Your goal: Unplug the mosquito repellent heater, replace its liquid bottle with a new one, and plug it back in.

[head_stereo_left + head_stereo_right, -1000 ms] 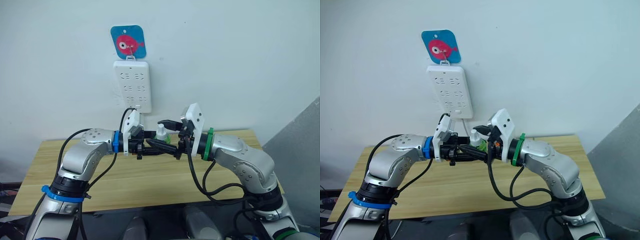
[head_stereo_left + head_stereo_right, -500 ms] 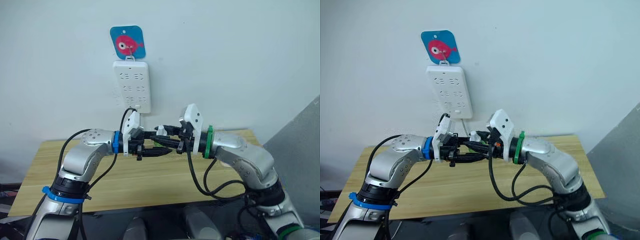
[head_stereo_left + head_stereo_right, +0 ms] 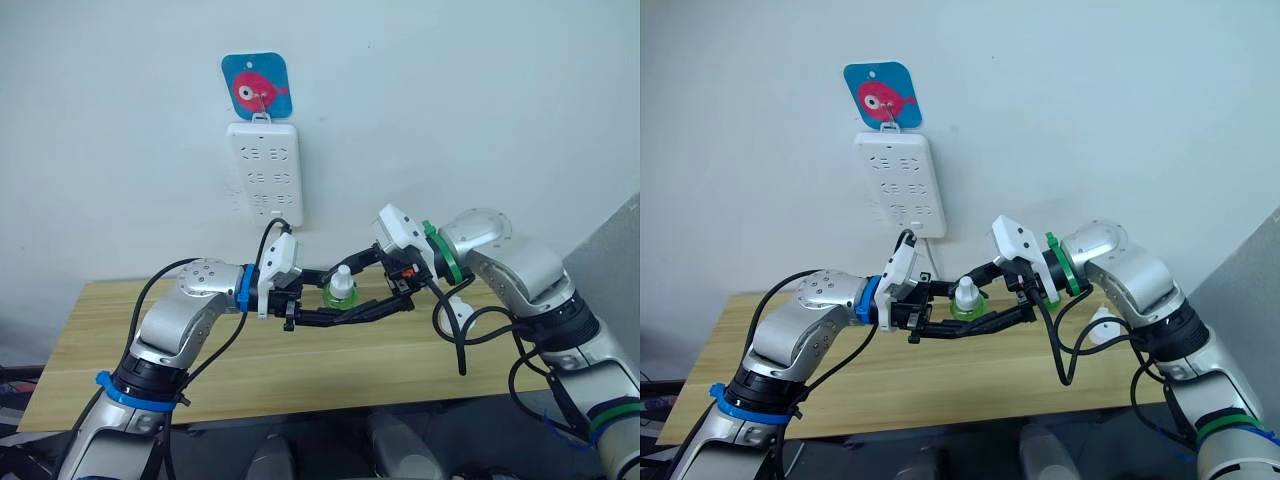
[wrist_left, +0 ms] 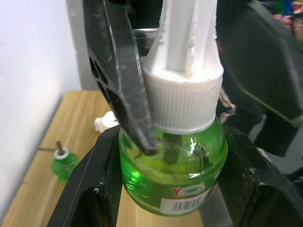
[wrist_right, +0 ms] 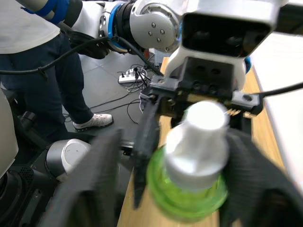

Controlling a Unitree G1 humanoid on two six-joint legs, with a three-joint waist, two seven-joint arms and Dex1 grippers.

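Observation:
A liquid bottle (image 3: 341, 290), green with a white cap, hangs upright above the table between both grippers. My left gripper (image 4: 173, 189) is shut on its green body, one finger on each side. My right gripper (image 3: 345, 292) comes in from the right and stands open, its fingers (image 4: 124, 80) straddling the bottle; one tip lies against the bottle's shoulder. Another small green bottle (image 4: 63, 163) stands on the table near the wall. A white rounded object (image 3: 1102, 325), apparently the mosquito repellent heater, lies on the table behind my right arm, partly hidden.
A white power strip (image 3: 264, 172) hangs on the wall under a blue fish card (image 3: 256, 85), its sockets free. The wooden table (image 3: 90, 340) stands against the wall. A person (image 5: 33, 56) stands on the floor beyond the table's end, near cables (image 5: 135, 75).
My right arm has raised its elbow and pulled back right, its fingers now spread around the bottle. The left gripper and the bottle have moved slightly right and down.

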